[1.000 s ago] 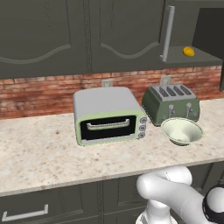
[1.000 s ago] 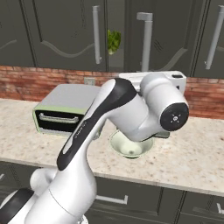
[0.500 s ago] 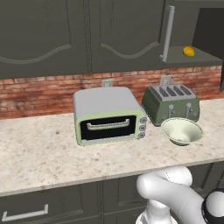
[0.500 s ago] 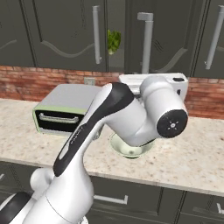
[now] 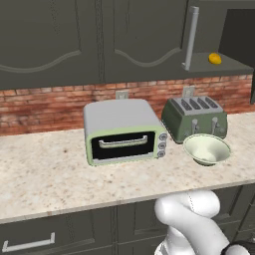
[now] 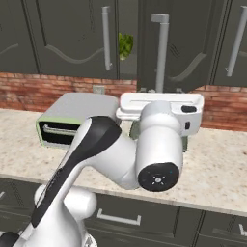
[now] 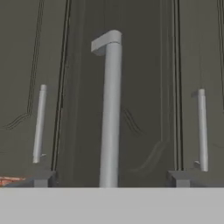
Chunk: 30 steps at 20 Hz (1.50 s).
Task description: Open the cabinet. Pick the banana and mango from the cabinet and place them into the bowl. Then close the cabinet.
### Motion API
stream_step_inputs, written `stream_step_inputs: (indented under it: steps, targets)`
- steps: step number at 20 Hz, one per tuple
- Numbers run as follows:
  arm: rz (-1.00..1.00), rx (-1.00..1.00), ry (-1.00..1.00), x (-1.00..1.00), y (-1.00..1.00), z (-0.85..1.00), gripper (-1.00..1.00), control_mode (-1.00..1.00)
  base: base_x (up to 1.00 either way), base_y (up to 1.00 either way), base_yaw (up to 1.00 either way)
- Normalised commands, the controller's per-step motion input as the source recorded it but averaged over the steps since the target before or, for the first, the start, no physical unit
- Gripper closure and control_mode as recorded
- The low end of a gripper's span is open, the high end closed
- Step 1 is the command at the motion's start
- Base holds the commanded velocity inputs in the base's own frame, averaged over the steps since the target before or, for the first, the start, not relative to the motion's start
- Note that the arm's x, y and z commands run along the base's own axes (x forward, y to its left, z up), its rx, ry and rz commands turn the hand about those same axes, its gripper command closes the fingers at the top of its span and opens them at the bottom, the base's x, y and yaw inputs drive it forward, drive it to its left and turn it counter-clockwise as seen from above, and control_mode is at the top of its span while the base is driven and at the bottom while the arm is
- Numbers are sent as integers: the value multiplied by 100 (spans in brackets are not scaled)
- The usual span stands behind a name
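Note:
The cabinet (image 6: 193,53) has one door swung open, its dark inner face showing at the right edge of the left base view, with its light-grey bar handle (image 5: 191,37) toward me. The mango (image 5: 214,58) lies on the shelf inside. In the hand view my gripper (image 7: 109,178) is open, and the door's handle (image 7: 109,109) rises between the two fingertips (image 7: 43,178), apart from both. The bowl (image 5: 206,149) sits on the counter in front of the toaster and holds nothing. The banana is out of view.
A pale green toaster oven (image 5: 124,130) and a dark green toaster (image 5: 194,118) stand on the speckled counter (image 5: 50,174). A lettuce head (image 6: 125,44) shows in the cabinet gap. My arm (image 6: 144,154) hides the bowl in the right base view.
The jaws have spread open. In the right base view the arm's big joint has dropped lower and nearer. The door, mango and bowl have not moved.

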Motion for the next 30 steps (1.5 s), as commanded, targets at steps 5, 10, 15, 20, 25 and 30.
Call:
stream_step_inputs:
  steps: [5,10,15,20,25,30]
  targets:
    - [-19,0,-11,-10,51,3,-100,-100,0,0,0]
    - [-22,0,-4,0,50,8,-100,-100,0,0,0]
    - [-23,0,0,0,34,4,-100,-100,0,0,0]
    - [-24,0,2,8,29,0,-100,-100,0,0,0]
    - [-25,0,2,7,35,3,-100,-100,0,0,0]
    - [-25,0,7,20,24,4,-100,-100,0,0,0]
